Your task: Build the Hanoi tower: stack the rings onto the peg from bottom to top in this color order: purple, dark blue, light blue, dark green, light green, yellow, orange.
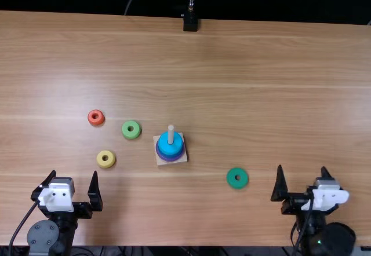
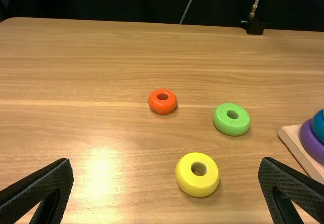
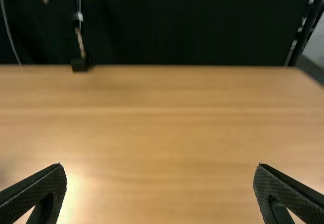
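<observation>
In the top view my left gripper [image 1: 74,174] is open at the near left, and my right gripper [image 1: 302,169] is open at the near right. Both hold nothing. The square wooden base [image 1: 181,158] has an upright peg [image 1: 171,134] bearing a purple ring [image 1: 169,160] low down and a light blue ring [image 1: 170,147] on top. Loose rings lie flat: orange [image 1: 96,117], light green [image 1: 131,130], yellow [image 1: 106,159], and dark green [image 1: 237,178] right of the base. In the left wrist view the yellow ring [image 2: 197,175] lies ahead of the left gripper [image 2: 166,159]. Bare table faces the right gripper [image 3: 160,164].
A black mount [image 1: 190,22] stands at the far edge of the table [image 1: 261,53]. Bare wood separates the dark green ring from the right gripper.
</observation>
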Robot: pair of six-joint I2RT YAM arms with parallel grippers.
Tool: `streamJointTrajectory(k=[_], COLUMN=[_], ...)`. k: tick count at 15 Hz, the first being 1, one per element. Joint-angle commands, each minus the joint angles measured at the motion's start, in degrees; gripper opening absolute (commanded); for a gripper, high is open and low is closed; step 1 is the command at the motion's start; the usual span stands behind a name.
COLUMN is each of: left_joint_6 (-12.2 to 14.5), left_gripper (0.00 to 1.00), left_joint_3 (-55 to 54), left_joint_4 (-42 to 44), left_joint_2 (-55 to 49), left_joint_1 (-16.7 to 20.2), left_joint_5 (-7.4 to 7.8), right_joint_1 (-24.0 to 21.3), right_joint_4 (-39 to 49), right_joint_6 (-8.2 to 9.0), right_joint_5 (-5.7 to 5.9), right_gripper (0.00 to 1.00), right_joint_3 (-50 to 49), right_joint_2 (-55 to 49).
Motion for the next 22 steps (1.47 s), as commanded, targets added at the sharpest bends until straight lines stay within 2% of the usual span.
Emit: streamJointTrajectory(k=[1, 5, 6, 11, 13, 14, 16, 17, 20, 21, 22], left_joint_6=[0.6, 0.6, 0.6, 0.6, 0.6, 0.6, 0.6, 0.6, 0.6, 0.6, 0.6], left_gripper=[1.00, 1.00, 1.00, 1.00, 1.00, 1.00, 1.00, 1.00, 1.00, 1.00, 1.00], left_joint_3=[-5.8, -5.8, -5.8, -5.8, -5.8, -5.8, -5.8, -5.8, -5.8, -5.8, -5.8], left_joint_4=[-4.8, -4.8, -4.8, -4.8, -4.8, -4.8, -4.8, -4.8, -4.8, -4.8, -4.8], left_joint_2=[-0.7, -0.7, -0.7, -0.7, -0.7, -0.7, -0.7, -0.7, -0.7, -0.7, -0.7], left_joint_1=[0.5, 0.5, 0.5, 0.5, 0.5, 0.5, 0.5, 0.5, 0.5, 0.5, 0.5], left_joint_5=[0.23, 0.23, 0.23, 0.23, 0.23, 0.23, 0.23, 0.23, 0.23, 0.23, 0.23], right_joint_1=[-0.5, 0.6, 2.8, 14.0, 15.5, 15.5, 15.6, 15.6, 15.5, 15.5, 15.6], right_joint_4=[0.3, 0.1, -2.0, -34.5, -41.9, -43.9, -44.4, -44.5, -44.4, -43.9, -43.8], right_joint_6=[-0.46, -0.67, -0.78, -0.04, 0.27, 0.38, 1.01, 2.70, 9.24, 10.93, 11.77], right_joint_5=[0.42, 0.74, 0.74, 0.42, 0.74, 1.48, 1.79, 1.79, 1.69, 1.79, 1.79], right_gripper=[1.00, 1.00, 1.00, 1.00, 1.00, 1.00, 1.00, 1.00, 1.00, 1.00, 1.00], right_joint_3=[6.8, 21.2, 24.7, 43.8, 48.0, 48.0, 47.9, 47.9, 46.7, 45.5, 45.2], right_joint_2=[4.8, 24.6, 29.8, 53.0, 58.8, 60.6, 64.1, 66.5, 69.6, 70.4, 72.0])
